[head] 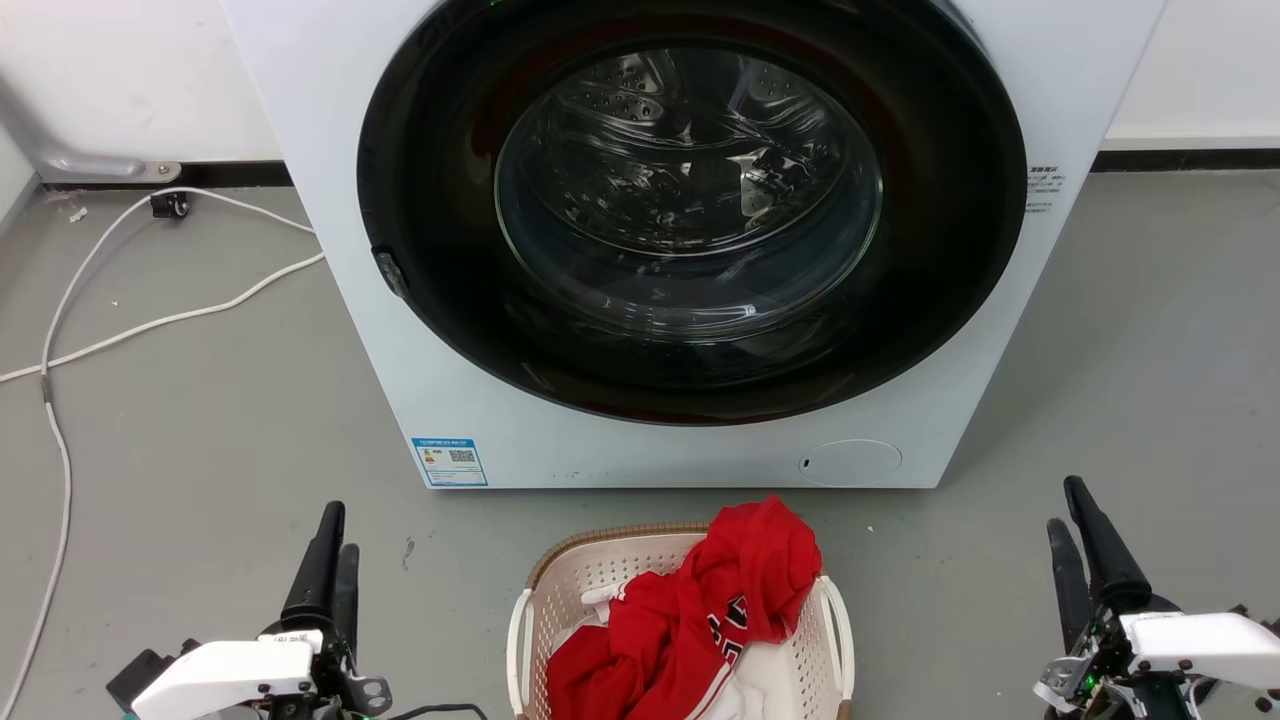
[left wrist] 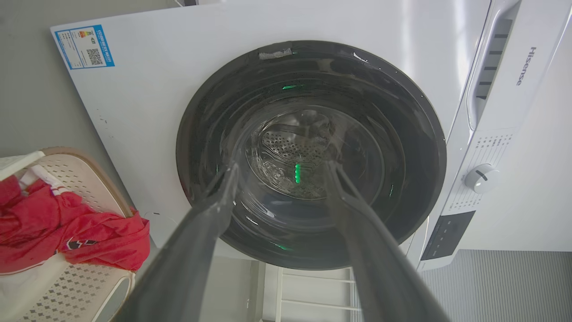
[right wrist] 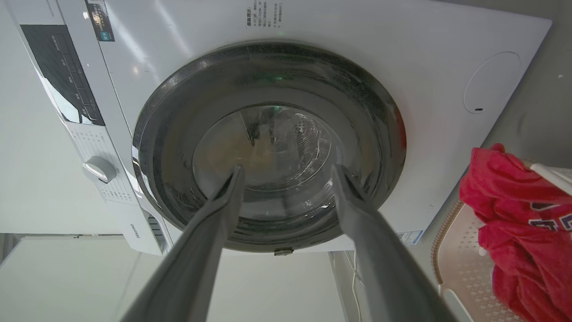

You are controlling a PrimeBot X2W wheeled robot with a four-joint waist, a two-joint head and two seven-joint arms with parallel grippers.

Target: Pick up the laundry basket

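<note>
Head view, item one: laundry basket, cream perforated plastic with a brown woven-look rim, standing on the grey floor just in front of the washer and between the two arms at the bottom edge. Contents: red garment heaped over the far right part of the rim, white cloth beneath it. Handling, as judged: a thin shell, light, stiff enough to lift, though likely to flex or tip if taken by one side; the load is soft and could slide off if the basket tilts. Hold points: left loop handle, free of cloth, and right loop handle, just beside the garment's fold; taking both should keep it level. Left gripper and right gripper stand well apart from the basket, one on each side, aimed at the washer; the wrist views show each pair of fingers spread and holding nothing. White cable lies on the floor toward the left wall.
</note>
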